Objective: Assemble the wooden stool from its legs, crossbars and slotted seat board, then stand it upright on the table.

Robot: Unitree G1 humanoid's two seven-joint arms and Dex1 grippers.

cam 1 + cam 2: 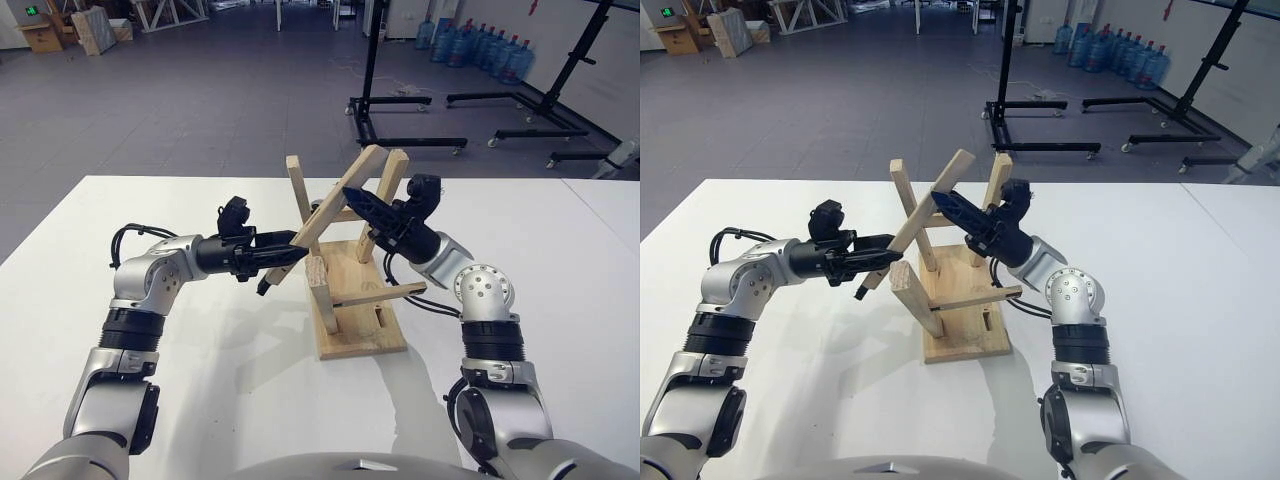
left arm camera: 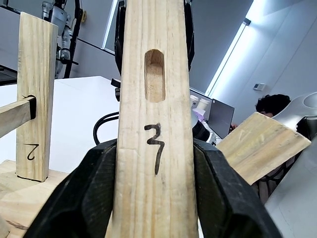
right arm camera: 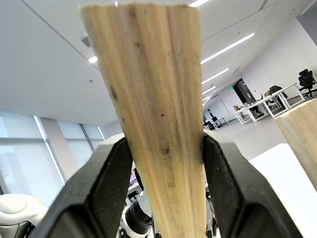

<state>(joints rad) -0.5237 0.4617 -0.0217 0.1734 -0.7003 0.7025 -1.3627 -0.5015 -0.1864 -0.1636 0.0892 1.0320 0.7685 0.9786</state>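
Your left gripper [image 1: 285, 258] is clamped on the lower end of a loose leg [image 1: 332, 205]. Its fingers [image 2: 89, 188] press both sides just below a handwritten 3 and an oval slot.

Your right gripper [image 1: 360, 200] is clamped on the same leg higher up, fingers [image 3: 101, 183] tight against each side.

The loose leg runs on a slant, low end toward your left, top end up and to your right, in the air above the seat board [image 1: 350, 340].

The seat board lies flat on the white table [image 1: 560, 250], near the middle, between your two arms.

Three legs rise out of the board: a front leg [image 1: 322, 295], tilted; a rear left leg [image 1: 298, 190]; and a rear right leg [image 1: 393, 175]. Both rear legs sit behind the held one.

A crossbar [image 1: 385, 294] runs from the front leg toward your right, above the board.
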